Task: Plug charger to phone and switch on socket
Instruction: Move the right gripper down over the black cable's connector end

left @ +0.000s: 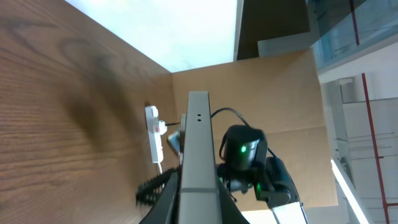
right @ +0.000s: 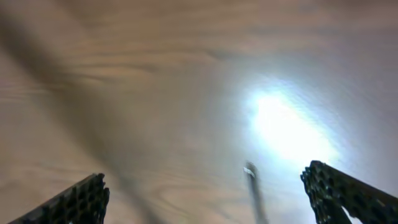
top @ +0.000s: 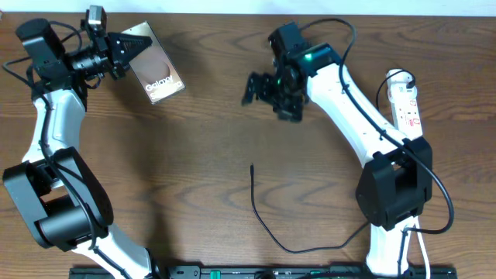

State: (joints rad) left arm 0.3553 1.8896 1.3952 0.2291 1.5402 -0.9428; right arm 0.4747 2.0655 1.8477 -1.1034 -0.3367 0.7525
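The left gripper (top: 130,48) is clamping the Galaxy phone (top: 159,71) by its edge, while the right gripper (top: 262,87) is hovering wide open above the wooden table (top: 194,155), near the charger tip (top: 253,169).

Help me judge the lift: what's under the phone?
Only bare table shows around the phone, which the left end effector grips. The spot directly beneath is covered by the phone itself, so unseen.

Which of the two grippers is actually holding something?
The left gripper: it is closed on the phone's edge, while the right gripper hangs open and empty.
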